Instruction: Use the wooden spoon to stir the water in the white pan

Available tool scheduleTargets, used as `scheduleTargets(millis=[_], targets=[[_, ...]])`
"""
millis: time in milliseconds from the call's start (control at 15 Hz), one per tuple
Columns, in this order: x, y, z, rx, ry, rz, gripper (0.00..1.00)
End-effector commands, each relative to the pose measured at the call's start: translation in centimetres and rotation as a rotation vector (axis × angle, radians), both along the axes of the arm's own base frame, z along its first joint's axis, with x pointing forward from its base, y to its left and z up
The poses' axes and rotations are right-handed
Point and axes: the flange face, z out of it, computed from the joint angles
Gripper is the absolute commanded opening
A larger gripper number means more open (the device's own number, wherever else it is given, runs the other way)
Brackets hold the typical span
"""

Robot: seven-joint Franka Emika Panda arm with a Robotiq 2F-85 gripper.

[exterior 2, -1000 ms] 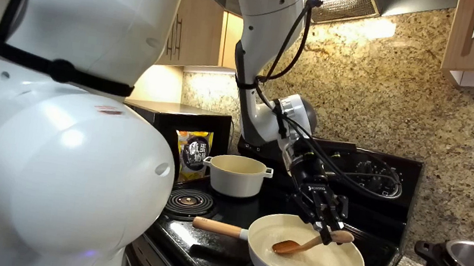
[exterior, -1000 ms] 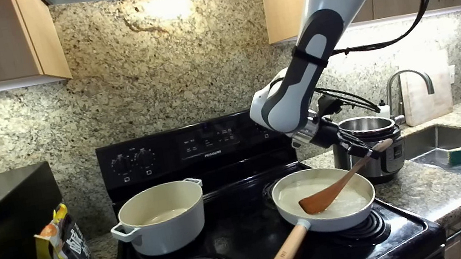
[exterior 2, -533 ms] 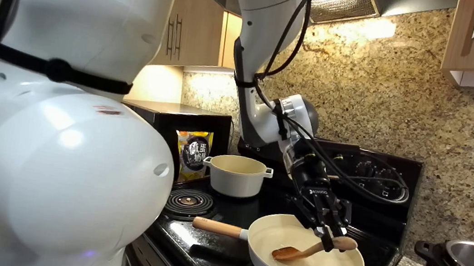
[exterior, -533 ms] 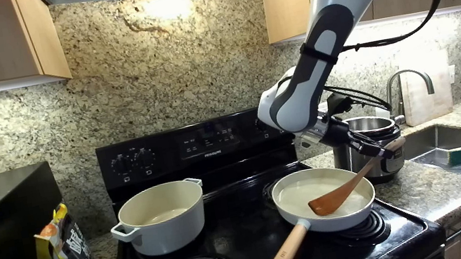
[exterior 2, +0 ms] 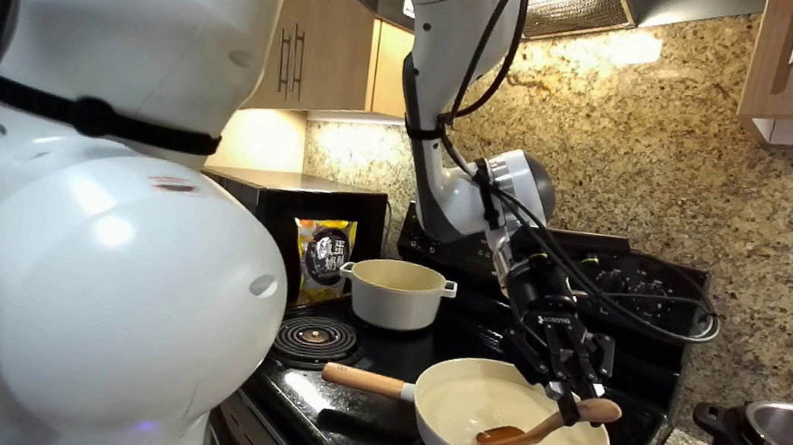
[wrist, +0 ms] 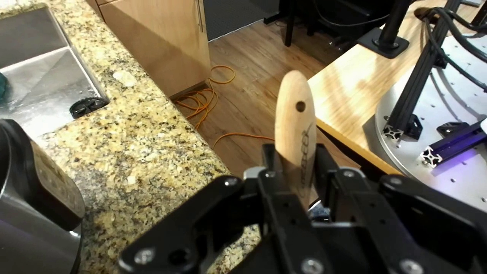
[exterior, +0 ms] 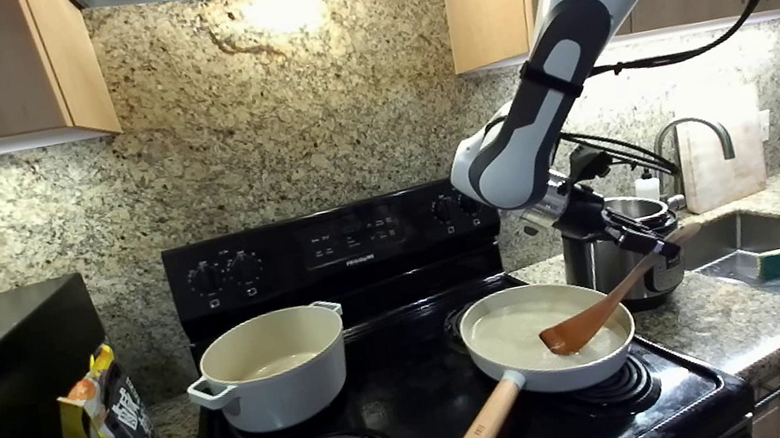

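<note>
The pincer (wrist: 296, 160) pinched the wooden spoon (wrist: 293, 125) by its handle.
Wrist view: the end jutted past the pincer, its lettering illegible; it was likely light, stiff, best gripped there. In an exterior view, its head (exterior: 573, 335) sat below the pincer, in the white pan (exterior: 570, 378); the stove panel (exterior: 335, 269) apparently read FRIGIDAIRE. In an exterior view, a bag (exterior 2: 324, 263) well apart from the pincer bore Chinese characters.

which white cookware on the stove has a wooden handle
The shallow white pan, with the wooden spoon reaching in; the deeper white pot has white side handles.
</note>
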Motion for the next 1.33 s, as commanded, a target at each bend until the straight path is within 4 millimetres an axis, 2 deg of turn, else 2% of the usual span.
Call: scheduleTargets(millis=[0, 467, 800, 1000, 1267], targets=[[0.6, -0.4, 0.5, 0.008, -0.02, -0.032, 0.07], [3.3, 0.1, 0.4, -0.001, -0.035, -0.028, 0.07], [4.9, 1.5, -0.3, -0.012, -0.025, 0.013, 0.07], [5.0, 3.2, -1.3, -0.004, 0.01, 0.075, 0.07], [3.7, 4.9, -2.1, -0.003, 0.055, 0.156, 0.07]])
